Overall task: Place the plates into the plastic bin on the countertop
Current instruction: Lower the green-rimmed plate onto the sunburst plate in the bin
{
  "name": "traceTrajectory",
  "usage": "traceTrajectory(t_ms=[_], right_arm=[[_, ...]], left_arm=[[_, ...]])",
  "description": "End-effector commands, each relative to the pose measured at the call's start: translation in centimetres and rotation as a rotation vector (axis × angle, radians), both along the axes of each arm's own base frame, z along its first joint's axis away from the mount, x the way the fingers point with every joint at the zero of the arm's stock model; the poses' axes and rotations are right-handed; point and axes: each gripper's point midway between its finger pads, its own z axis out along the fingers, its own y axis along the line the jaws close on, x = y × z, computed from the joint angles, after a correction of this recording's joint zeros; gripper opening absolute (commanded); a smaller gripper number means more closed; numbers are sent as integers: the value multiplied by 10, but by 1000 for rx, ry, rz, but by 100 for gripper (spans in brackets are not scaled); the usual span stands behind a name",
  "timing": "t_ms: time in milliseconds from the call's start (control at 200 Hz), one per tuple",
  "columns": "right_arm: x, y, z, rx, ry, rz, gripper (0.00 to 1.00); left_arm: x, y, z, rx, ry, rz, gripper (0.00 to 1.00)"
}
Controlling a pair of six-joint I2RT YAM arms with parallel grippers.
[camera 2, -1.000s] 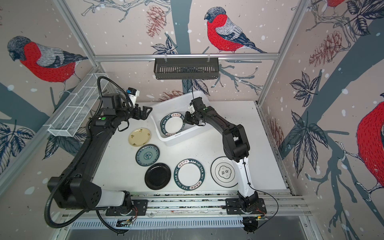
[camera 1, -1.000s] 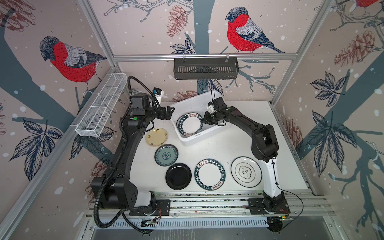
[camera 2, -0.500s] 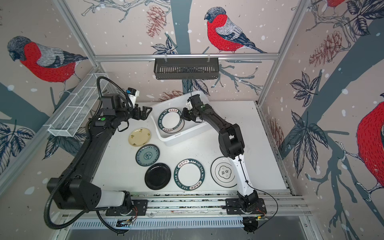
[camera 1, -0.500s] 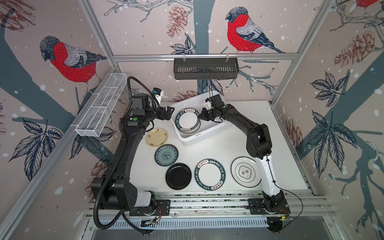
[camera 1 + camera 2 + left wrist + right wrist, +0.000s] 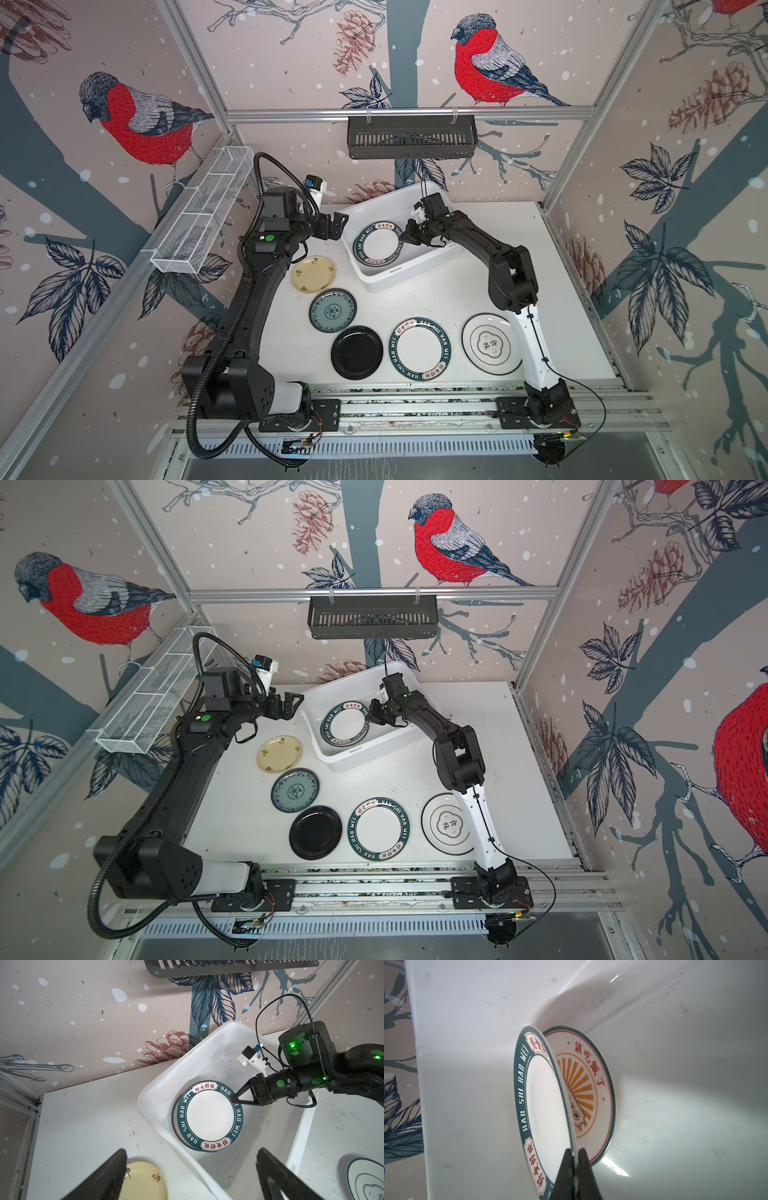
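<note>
Tightly pinches tilted green-rimmed plate [image 5: 542,1093] in right gripper [image 5: 575,1165] over sunburst plate [image 5: 586,1084]; risks chipping both if dropped.

glossy, scuffed bin [image 5: 675,1064], probably plastic.

Orange-sunburst plate [image 5: 591,1076]: about half hidden behind the tilted green-lettered plate [image 5: 542,1101].
Emblem plate [image 5: 484,345]: right rim covered by the right arm [image 5: 534,340] in both top views.
Pale yellow plate [image 5: 143,1184]: cut off by the frame edge in the left wrist view.
</note>
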Motion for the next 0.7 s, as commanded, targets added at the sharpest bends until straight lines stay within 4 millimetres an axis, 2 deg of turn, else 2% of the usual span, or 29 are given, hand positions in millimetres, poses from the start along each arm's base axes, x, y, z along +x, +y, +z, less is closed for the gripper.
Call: traceTrajectory(t_ms=[0, 230, 695], right_arm=[[5, 6, 6, 46, -15, 22, 0], [7, 9, -3, 63, 6, 30, 1], [12, 3, -19, 78, 42, 13, 4]], left_arm=[[5, 2, 11, 4, -48, 4, 96], [7, 2, 9, 3, -43, 4, 96], [9, 7, 12, 9, -48, 13, 96]])
